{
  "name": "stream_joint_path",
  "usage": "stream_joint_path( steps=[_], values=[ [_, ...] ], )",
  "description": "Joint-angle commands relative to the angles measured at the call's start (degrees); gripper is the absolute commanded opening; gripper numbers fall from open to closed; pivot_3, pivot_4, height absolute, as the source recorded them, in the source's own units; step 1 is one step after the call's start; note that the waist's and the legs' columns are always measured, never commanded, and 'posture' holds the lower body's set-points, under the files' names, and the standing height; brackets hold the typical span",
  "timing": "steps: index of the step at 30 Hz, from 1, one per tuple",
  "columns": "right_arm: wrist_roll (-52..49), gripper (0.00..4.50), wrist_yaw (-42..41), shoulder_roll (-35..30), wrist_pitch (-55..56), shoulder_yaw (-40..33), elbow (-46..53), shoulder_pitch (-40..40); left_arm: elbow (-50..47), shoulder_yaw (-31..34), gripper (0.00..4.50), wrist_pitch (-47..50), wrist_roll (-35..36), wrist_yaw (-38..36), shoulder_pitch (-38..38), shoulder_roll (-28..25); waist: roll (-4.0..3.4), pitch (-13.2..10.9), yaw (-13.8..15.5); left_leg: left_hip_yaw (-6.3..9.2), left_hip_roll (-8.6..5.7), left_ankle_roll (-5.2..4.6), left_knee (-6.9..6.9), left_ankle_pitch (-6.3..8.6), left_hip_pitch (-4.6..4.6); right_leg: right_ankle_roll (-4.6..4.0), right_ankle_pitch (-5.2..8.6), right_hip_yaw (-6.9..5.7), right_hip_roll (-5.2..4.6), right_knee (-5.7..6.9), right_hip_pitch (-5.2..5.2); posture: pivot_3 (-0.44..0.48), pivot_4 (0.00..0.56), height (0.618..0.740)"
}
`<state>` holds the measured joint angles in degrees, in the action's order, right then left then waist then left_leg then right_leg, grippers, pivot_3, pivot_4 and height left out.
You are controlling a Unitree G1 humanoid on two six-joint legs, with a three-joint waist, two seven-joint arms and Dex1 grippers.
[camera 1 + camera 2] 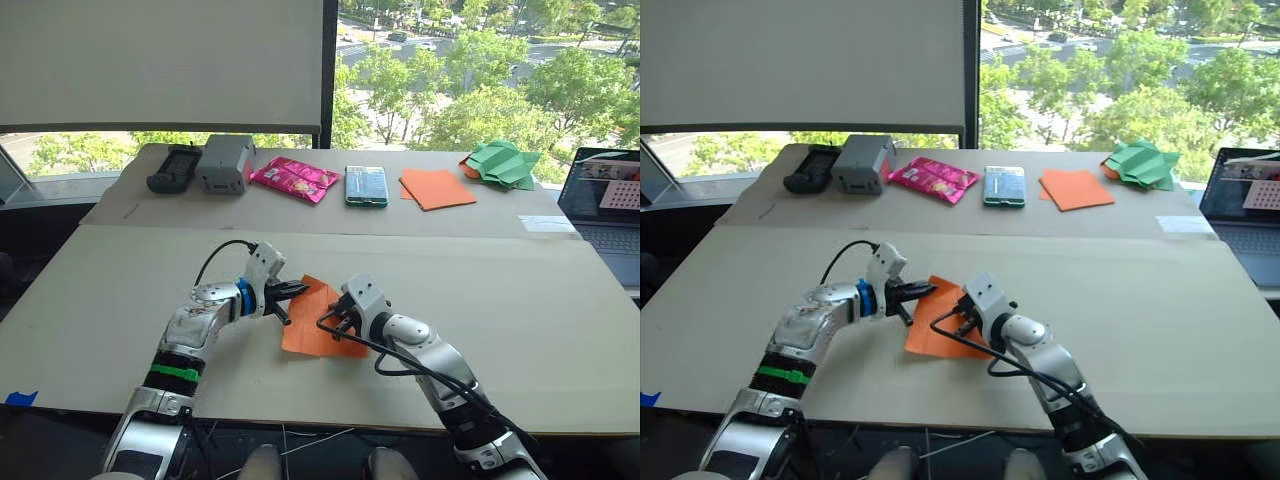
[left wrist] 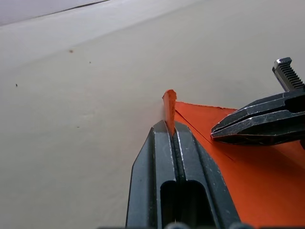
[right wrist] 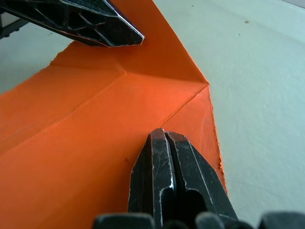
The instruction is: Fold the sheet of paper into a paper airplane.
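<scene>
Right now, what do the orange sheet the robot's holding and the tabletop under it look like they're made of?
The sheet of paper looks like thin matte paper: it shows sharp creases and a slightly ragged edge, and a corner stands up pinched in the left gripper. The table looks like pale, matte board, perhaps cardboard or fibreboard; a seam runs across it and small specks mark its surface.

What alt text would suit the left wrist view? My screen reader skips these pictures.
The left end effector is shut on a raised corner of the creased orange sheet of paper, which lies on a pale table. The right end effector hovers just over the sheet beside it.
</scene>
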<state>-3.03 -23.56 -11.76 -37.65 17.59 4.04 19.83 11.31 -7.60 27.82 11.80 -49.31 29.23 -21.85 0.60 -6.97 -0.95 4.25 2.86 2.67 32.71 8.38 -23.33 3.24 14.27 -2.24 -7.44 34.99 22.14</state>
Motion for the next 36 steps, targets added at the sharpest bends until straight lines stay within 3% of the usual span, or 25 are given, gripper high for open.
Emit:
stream_joint_path(
  steps=[1, 12, 18, 23, 36],
  values=[
    [-0.4, 0.0, 0.3, 0.6, -3.2, -0.8, -2.0, -0.6, -1.5, -2.9, 0.02, -5.4, -3.1, -0.6, -0.9, -1.0, -0.01, 0.0, 0.1, 0.0, 0.0, 0.0, 0.0, 0.0, 0.0, 0.0, 0.0, 0.0, 0.0, 0.0, 0.01, 0.0, 0.15, 0.702],
    [-2.3, 0.0, 0.0, 2.0, -3.3, -3.8, 1.4, 0.1, 3.7, -7.3, 0.02, -11.1, -7.9, -0.4, -1.3, -1.0, -0.13, -0.1, 0.1, 0.0, 0.0, 0.0, 0.0, 0.0, -0.11, 0.0, 0.0, 0.0, 0.0, -0.01, 0.09, 0.0, 0.15, 0.702],
    [-3.2, 0.0, 0.6, 2.4, -3.9, -4.7, 3.1, 1.0, 4.6, -11.0, 0.02, -17.3, -12.9, -1.9, -1.8, -4.0, -0.15, -0.1, 0.1, -0.01, 0.0, -0.01, 0.0, 0.0, -0.11, 0.0, 0.0, 0.0, 0.0, -0.01, 0.08, 0.0, 0.15, 0.702],
    [-3.9, 0.0, 1.4, 4.3, -1.6, -5.8, 3.8, 2.3, 3.3, -10.7, 0.02, -17.5, -13.1, -3.1, -1.8, -5.2, -0.22, -0.2, 0.1, -0.01, 0.01, -0.01, -0.02, 0.0, -0.12, 0.0, 0.0, 0.0, 0.0, -0.01, 0.11, 0.0, 0.15, 0.702],
    [-0.2, 0.0, 1.7, 6.7, 4.0, -3.5, -8.7, 8.8, 3.2, -10.8, 0.02, -17.6, -13.8, -3.6, -2.0, -6.0, -0.27, -0.2, -0.1, -0.01, 0.01, -0.03, -0.03, -0.02, -0.12, 0.0, 0.0, 0.0, 0.0, 0.02, 0.12, 0.0, 0.15, 0.702]
  ],
)
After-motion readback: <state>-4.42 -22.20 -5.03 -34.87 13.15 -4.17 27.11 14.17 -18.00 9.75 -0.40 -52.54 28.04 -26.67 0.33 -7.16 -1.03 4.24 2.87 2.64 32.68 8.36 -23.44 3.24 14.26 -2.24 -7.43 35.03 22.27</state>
